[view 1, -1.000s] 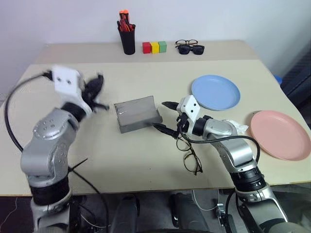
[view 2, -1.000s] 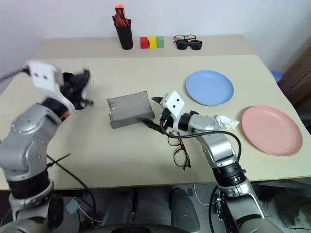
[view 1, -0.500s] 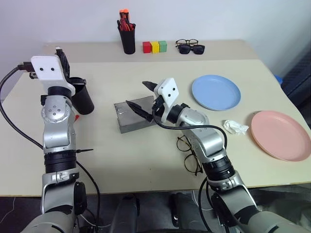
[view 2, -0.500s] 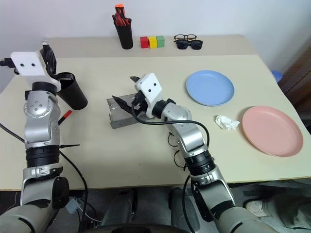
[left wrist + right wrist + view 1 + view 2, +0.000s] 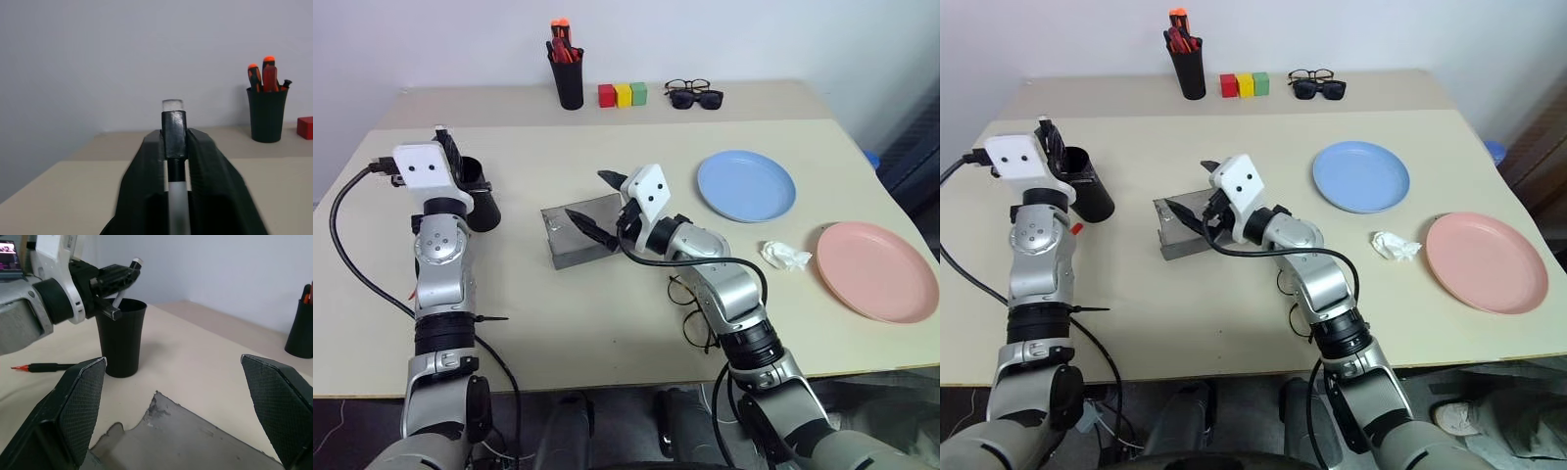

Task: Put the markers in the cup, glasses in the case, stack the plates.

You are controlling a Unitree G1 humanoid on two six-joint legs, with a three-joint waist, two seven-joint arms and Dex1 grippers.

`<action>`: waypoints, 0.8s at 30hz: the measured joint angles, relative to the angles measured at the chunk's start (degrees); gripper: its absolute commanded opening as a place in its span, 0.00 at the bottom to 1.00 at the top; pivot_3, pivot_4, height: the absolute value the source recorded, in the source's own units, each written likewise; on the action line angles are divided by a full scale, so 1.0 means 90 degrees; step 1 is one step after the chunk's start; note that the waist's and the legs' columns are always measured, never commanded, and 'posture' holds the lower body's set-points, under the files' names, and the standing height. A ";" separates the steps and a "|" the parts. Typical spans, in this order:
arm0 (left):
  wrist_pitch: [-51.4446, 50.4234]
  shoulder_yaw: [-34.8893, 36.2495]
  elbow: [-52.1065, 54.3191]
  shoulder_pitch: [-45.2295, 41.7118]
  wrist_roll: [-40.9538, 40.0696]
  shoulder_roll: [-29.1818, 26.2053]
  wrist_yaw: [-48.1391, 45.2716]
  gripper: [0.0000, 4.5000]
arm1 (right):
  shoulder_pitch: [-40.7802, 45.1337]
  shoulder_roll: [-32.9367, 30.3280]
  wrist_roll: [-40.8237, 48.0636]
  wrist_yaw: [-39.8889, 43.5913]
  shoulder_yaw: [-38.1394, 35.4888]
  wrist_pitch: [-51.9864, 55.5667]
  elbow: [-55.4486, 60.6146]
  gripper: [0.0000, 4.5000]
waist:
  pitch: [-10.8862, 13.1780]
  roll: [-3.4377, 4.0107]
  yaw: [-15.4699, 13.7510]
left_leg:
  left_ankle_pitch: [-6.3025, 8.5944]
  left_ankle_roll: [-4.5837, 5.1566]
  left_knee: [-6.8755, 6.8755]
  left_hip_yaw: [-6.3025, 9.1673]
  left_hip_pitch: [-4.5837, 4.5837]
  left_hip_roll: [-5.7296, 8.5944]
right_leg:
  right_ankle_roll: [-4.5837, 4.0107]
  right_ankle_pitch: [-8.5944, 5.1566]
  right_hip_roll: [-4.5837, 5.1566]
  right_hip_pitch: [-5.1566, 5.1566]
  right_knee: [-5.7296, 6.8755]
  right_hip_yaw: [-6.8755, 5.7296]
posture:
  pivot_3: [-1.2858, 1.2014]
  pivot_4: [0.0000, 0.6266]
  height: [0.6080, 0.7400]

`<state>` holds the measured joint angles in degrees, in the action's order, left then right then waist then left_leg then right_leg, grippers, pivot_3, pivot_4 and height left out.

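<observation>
My left gripper [image 5: 120,276] is shut on the white marker [image 5: 174,161], whose white end hangs just over the rim of the black cup [image 5: 484,201]. A red marker [image 5: 49,367] lies on the table beside that cup. My right gripper [image 5: 587,196] stands wide open above the grey case [image 5: 582,235], with nothing between its fingers. The wire-rimmed glasses [image 5: 695,308] lie on the table under my right forearm, partly hidden by it. Off to the right sits the light blue plate [image 5: 746,186], and the pink plate [image 5: 876,271] is apart from it near the table's right edge.
At the back stand a narrow black cup of orange-red screwdrivers [image 5: 570,73], three coloured blocks [image 5: 624,94], and black sunglasses [image 5: 697,98] with a clear pair behind them. A crumpled tissue [image 5: 786,257] lies between the plates. A black cable trails from my left arm.
My left arm swung around and lowered the white marker over the black cup. My right arm moved left from the glasses to above the case, still open.
</observation>
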<state>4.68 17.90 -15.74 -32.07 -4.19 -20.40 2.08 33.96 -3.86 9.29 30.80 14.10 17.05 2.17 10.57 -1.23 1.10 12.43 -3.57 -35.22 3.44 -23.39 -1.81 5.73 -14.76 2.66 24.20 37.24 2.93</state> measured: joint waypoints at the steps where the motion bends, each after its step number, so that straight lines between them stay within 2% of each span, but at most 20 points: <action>1: 0.0016 0.0016 0.0000 0.0000 0.0000 0.0000 0.0058 0.54 | 0.0000 0.0000 0.0002 0.0001 0.0000 0.0000 0.0000 1.00 | 0.0000 0.0000 0.0002 | 0.0000 0.0000 0.0000 0.0000 0.0000 0.0000 | 0.0000 0.0000 0.0000 0.0000 0.0000 0.0000 | 0.52 0.24 1.00; 2: 0.0044 0.0053 0.0001 0.0000 -0.0007 0.0000 0.0096 0.65 | 0.0000 -0.0001 0.0003 0.0004 0.0000 0.0001 0.0000 1.00 | 0.0000 0.0000 0.0007 | 0.0000 0.0000 0.0000 0.0000 0.0000 0.0000 | 0.0000 0.0000 0.0000 0.0000 0.0000 0.0000 | 0.52 0.24 1.00; 6: 0.0065 0.0249 0.0165 0.0027 -0.0214 0.0000 0.0126 0.65 | 0.0000 -0.0001 0.0010 0.0040 0.0001 0.0005 0.0004 1.00 | 0.0000 0.0000 0.0009 | 0.0000 0.0000 0.0001 0.0001 0.0001 -0.0001 | 0.0000 0.0000 -0.0001 0.0000 0.0000 0.0000 | 0.52 0.24 1.00; 11: -0.0083 0.0670 0.1025 0.0227 -0.0762 -0.0065 0.0098 0.65 | 0.0000 0.0001 0.0020 0.0069 0.0011 0.0009 0.0037 1.00 | 0.0000 0.0000 0.0015 | 0.0000 0.0000 0.0002 0.0001 0.0001 -0.0001 | 0.0000 0.0000 0.0000 0.0001 0.0000 0.0001 | 0.52 0.24 1.00; 13: -0.0335 0.0796 0.1516 0.0545 -0.1101 -0.0284 -0.0179 0.77 | 0.0000 0.0003 0.0037 0.0073 0.0015 0.0013 0.0056 1.00 | 0.0000 0.0000 0.0038 | 0.0000 0.0000 0.0003 0.0001 0.0001 -0.0002 | 0.0000 0.0000 -0.0001 0.0001 0.0001 0.0001 | 0.52 0.24 1.00; 15: -0.0813 0.1022 0.2236 0.1234 -0.1697 -0.0702 -0.0757 0.94 | -0.0009 -0.0007 0.0051 0.0082 0.0021 0.0017 0.0083 1.00 | 0.0000 0.0001 0.0128 | 0.0000 0.0000 0.0007 0.0002 0.0001 -0.0003 | -0.0001 0.0000 0.0000 0.0002 0.0002 0.0001 | 0.52 0.24 1.00; 16: -0.1015 0.1125 0.2471 0.1454 -0.1916 -0.0822 -0.0951 0.99 | -0.0012 -0.0019 0.0051 0.0086 0.0012 0.0022 0.0088 1.00 | 0.0000 0.0000 0.0143 | 0.0000 0.0000 0.0007 0.0002 0.0001 -0.0003 | -0.0001 0.0000 0.0000 0.0002 0.0003 0.0001 | 0.52 0.24 1.00; 18: -0.1894 0.1364 0.3198 0.2407 -0.2656 -0.1380 -0.1617 0.99 | -0.0043 -0.0038 0.0061 0.0127 0.0013 0.0026 0.0142 1.00 | 0.0000 0.0000 0.0202 | 0.0000 0.0000 0.0009 0.0000 0.0004 -0.0005 | -0.0003 -0.0001 0.0000 0.0003 0.0003 0.0003 | 0.52 0.24 1.00; 20: -0.2713 0.1493 0.3578 0.3103 -0.3186 -0.1677 -0.2021 0.99 | -0.0068 -0.0090 0.0064 0.0146 -0.0014 0.0035 0.0150 1.00 | 0.0001 0.0001 0.0208 | 0.0000 0.0000 0.0009 0.0001 0.0007 -0.0005 | -0.0004 -0.0002 0.0000 0.0002 0.0006 0.0002 | 0.52 0.24 1.00; 24: -0.4297 0.1270 0.3536 0.3639 -0.2827 -0.2410 -0.1749 0.99 | -0.0067 -0.0068 0.0108 0.0256 0.0036 0.0039 0.0152 1.00 | -0.0001 -0.0004 0.0165 | 0.0000 0.0000 0.0006 0.0004 0.0005 -0.0004 | -0.0006 -0.0003 -0.0004 0.0002 0.0003 0.0000 | 0.52 0.24 1.00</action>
<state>-33.99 29.33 16.08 0.67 -29.63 -42.09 -13.66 33.36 -4.47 10.27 33.10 14.42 17.40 3.53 10.57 -1.27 2.59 12.44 -3.56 -35.17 3.47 -23.34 -1.85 5.67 -14.79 2.63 24.22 37.27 2.93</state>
